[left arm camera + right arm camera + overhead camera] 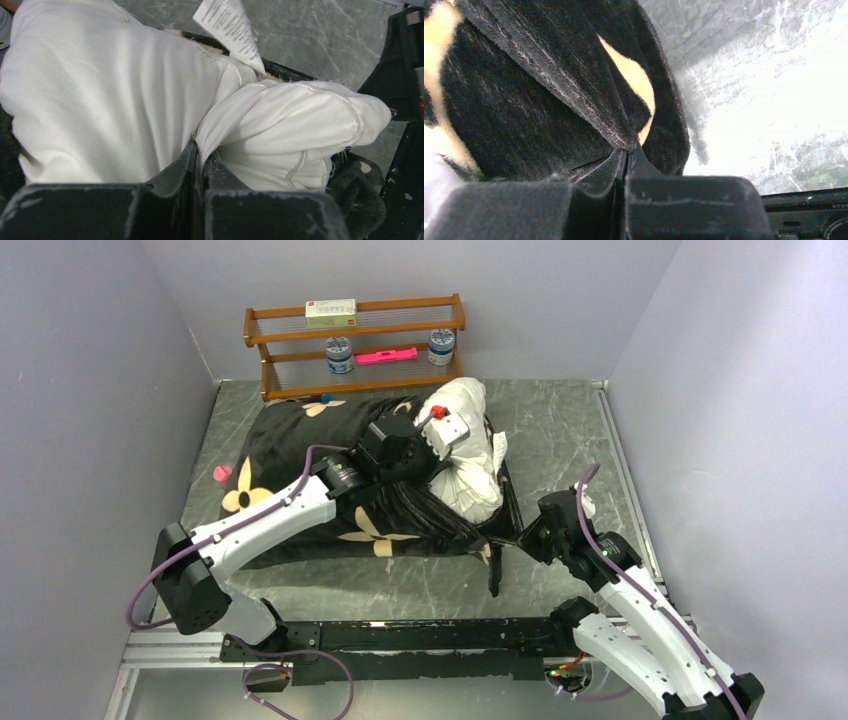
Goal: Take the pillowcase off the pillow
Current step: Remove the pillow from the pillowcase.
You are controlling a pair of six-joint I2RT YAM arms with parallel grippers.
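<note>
Left wrist shows left gripper [200, 150] pinching the pillow [100, 90] and right wrist shows right gripper [628, 150] pinching the pillowcase [524, 110] (jaws closed tight), so pulling apart comes next.

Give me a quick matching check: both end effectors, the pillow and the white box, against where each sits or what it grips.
1 left end effector
2 right end effector
3 pillow
4 white box

A on the wooden rack top shelf
B shut on the pillowcase
C bulging out of its cover
D shut on white fabric

Pairs: 1-D, 2-B, 3-C, 4-A
</note>
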